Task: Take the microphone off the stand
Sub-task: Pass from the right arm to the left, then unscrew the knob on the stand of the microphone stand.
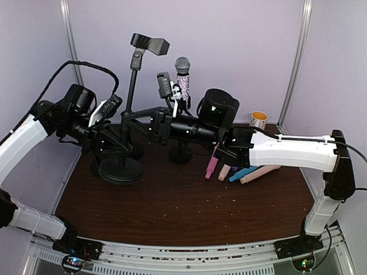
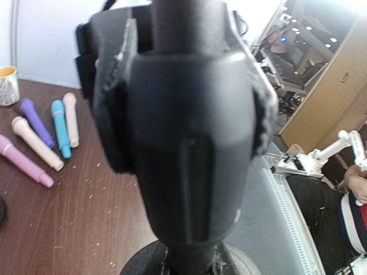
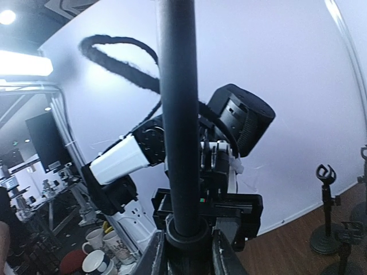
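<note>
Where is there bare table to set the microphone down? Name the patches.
Free: the wide front strip of table, between its near edge and the stand bases, and the stretch in front of the coloured microphones. Crowded: the back, around those bases, the microphones and the cup.

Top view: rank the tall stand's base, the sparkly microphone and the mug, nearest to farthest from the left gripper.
1. Tall stand's base, just on the near side of the left gripper.
2. Sparkly microphone, behind and to its right.
3. Mug, far right, by the back wall.
</note>
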Action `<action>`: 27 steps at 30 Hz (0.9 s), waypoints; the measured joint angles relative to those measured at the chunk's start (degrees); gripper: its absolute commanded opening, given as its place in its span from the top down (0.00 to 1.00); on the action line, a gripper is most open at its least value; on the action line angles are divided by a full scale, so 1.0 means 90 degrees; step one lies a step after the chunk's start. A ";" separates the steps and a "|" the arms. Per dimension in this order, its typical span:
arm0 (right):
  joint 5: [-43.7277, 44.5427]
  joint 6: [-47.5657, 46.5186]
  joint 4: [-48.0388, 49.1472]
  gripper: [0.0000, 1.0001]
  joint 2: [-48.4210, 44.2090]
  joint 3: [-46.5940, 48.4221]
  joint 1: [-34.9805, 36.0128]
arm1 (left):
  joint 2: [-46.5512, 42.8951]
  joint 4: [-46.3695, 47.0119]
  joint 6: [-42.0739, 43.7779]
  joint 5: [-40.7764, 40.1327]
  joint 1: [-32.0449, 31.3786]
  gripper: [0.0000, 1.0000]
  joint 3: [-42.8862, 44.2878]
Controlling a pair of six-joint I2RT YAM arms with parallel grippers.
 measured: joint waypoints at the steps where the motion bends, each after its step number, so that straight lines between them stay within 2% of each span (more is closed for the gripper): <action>1: -0.0187 0.0083 0.0141 1.00 0.0017 0.0000 -0.0032 | -0.0012 -0.0007 -0.0034 0.0131 -0.0039 1.00 0.0034; 5: -0.0947 0.0493 0.0699 1.00 0.0146 0.0000 -0.0155 | -0.0032 -0.0100 -0.0070 0.0432 -0.0117 1.00 0.0056; 6: -0.1039 0.0542 0.0753 0.97 0.0160 0.0000 -0.0170 | -0.0032 -0.0143 -0.0070 0.0476 -0.0124 1.00 0.0056; 9: -0.1297 0.0695 0.0894 0.81 0.0197 0.0000 -0.0214 | -0.0032 -0.0250 -0.0068 0.0568 -0.0146 1.00 0.0061; 11: -0.1379 0.0724 0.0947 0.63 0.0202 -0.0005 -0.0228 | -0.0029 -0.0291 -0.0068 0.0590 -0.0155 1.00 0.0087; 14: -0.1396 0.0687 0.1030 0.53 0.0129 -0.0151 -0.0223 | -0.0027 -0.0287 -0.0034 0.0532 -0.0134 1.00 0.0153; 15: -0.1338 0.0631 0.0974 0.47 0.0024 -0.0274 -0.0214 | -0.0027 -0.0262 -0.0007 0.0500 -0.0078 1.00 0.0187; 17: -0.0908 0.0410 0.0770 0.39 -0.0270 -0.0595 -0.0163 | -0.0024 -0.0243 0.0017 0.0350 -0.0012 1.00 0.0291; 20: -0.0070 -0.0002 0.0330 0.37 -0.0726 -0.0899 -0.0070 | -0.0015 -0.0236 0.0070 0.0087 0.0017 1.00 0.0464; 27: 0.1943 -0.0879 -0.0823 0.42 -0.1115 -0.0697 0.0345 | 0.0015 -0.0228 0.0262 -0.0763 0.0022 1.00 0.0559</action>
